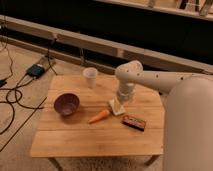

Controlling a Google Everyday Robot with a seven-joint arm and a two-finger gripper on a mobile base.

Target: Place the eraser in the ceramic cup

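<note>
The off-white eraser [116, 106] lies on the wooden table [90, 137], just right of the orange carrot [99, 116]. My gripper [122, 97] hangs directly above and slightly right of the eraser, at the end of the white arm [150, 77] that reaches in from the right. The plain white ceramic cup [90, 77] stands upright near the table's back edge, to the left of the gripper and apart from it.
A dark purple bowl [66, 103] sits on the left half of the table. A dark brown-and-orange box [133, 122] lies right of the carrot. Cables and a power brick [37, 70] lie on the floor at left. A low wall ledge runs behind the table.
</note>
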